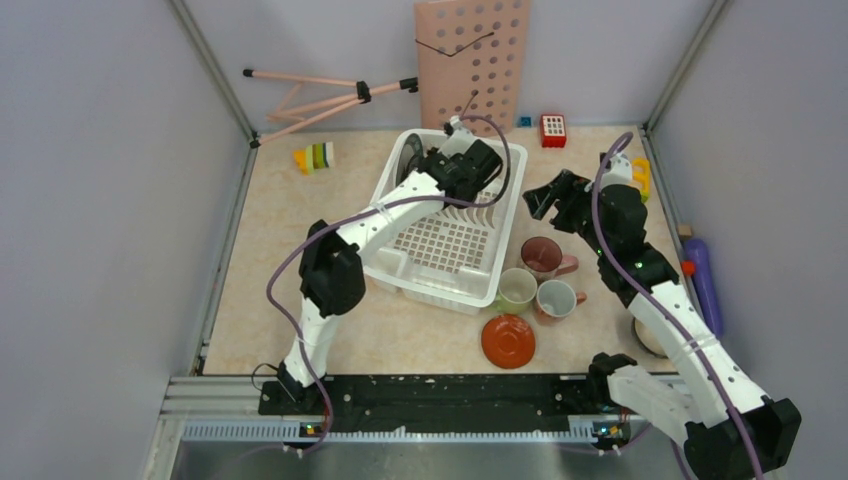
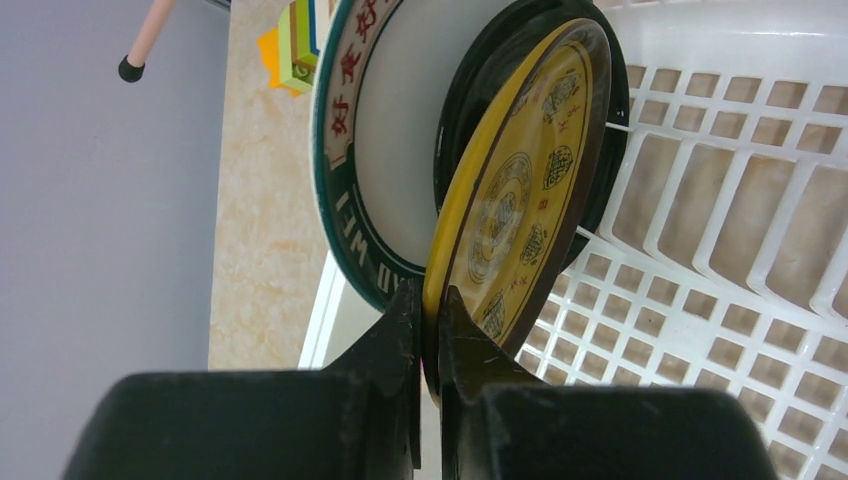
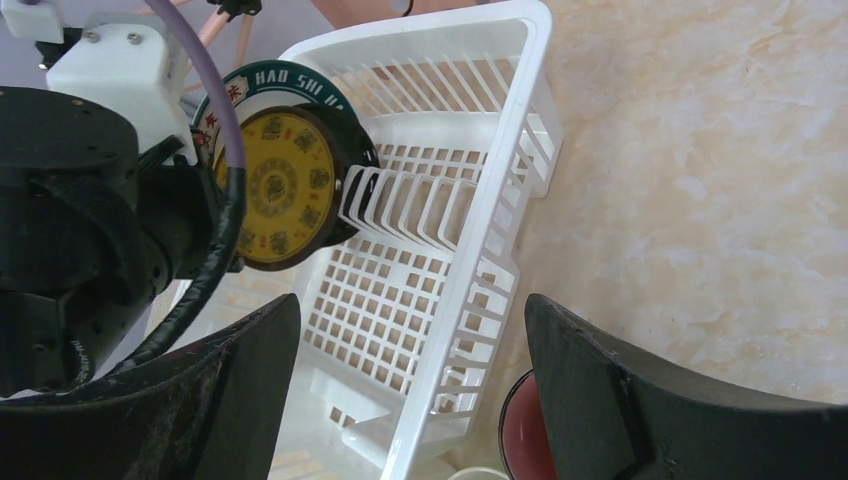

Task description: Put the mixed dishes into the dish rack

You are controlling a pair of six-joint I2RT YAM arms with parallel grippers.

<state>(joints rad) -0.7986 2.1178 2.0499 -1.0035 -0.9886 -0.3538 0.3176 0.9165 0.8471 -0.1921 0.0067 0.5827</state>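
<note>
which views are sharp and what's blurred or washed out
Top external: even light, soft shadows, mostly sharp. Left wrist: yellow plate crisp, dish rack wall blown out white at top. Right wrist: rack sharp, near fingers dark, little detail.

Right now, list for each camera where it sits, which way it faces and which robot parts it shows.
Top external: above and behind the bases, looking down on the table; the left arm and right arm show.
Left wrist: looks along the left gripper, shut on the yellow plate in the dish rack; its fingers show.
Right wrist: looks across the dish rack; the open right gripper and the left arm show.
Shared: both wrist views show the yellow plate and dish rack.
</note>
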